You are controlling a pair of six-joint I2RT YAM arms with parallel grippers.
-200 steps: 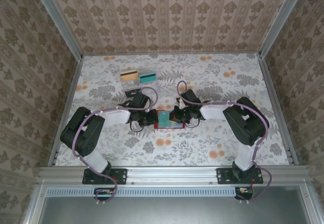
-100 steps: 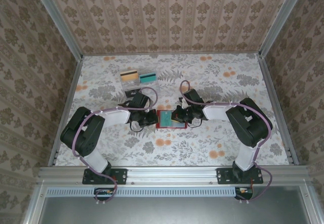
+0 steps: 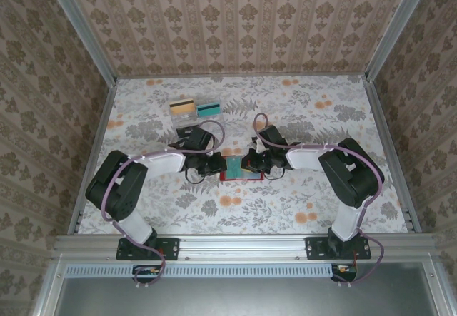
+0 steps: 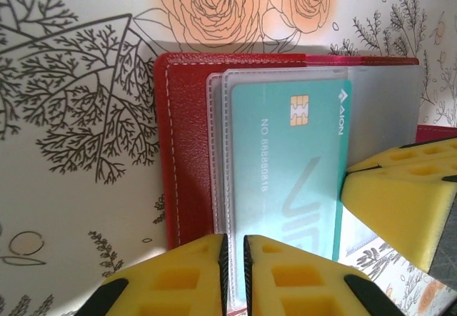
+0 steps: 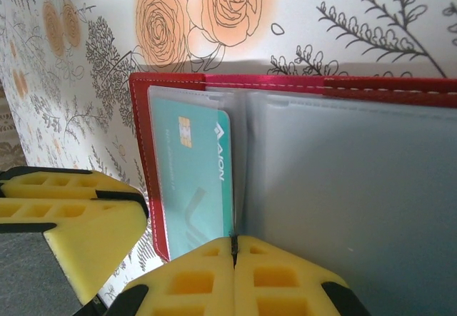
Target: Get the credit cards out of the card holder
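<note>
The red card holder (image 3: 241, 177) lies open mid-table between both grippers. A teal credit card (image 4: 285, 166) sits in one of its clear sleeves, seen too in the right wrist view (image 5: 196, 180). My left gripper (image 4: 233, 259) straddles the near edge of that sleeve, its jaws a narrow slit apart. My right gripper (image 5: 233, 248) is shut on a clear sleeve edge beside the teal card, over the grey-blue inside (image 5: 350, 187). The right gripper's yellow fingers (image 4: 400, 209) reach in from the right. From above, the left gripper (image 3: 218, 166) and right gripper (image 3: 250, 165) flank the holder.
A clear plastic tray (image 3: 193, 120) stands at the back left, with a tan striped card (image 3: 183, 105) and another teal card (image 3: 209, 108) at its far end. Patterned walls enclose the floral table (image 3: 321, 116).
The left gripper has shifted slightly right against the holder's left edge, and its jaws have parted a little. The right gripper stays shut at the holder.
</note>
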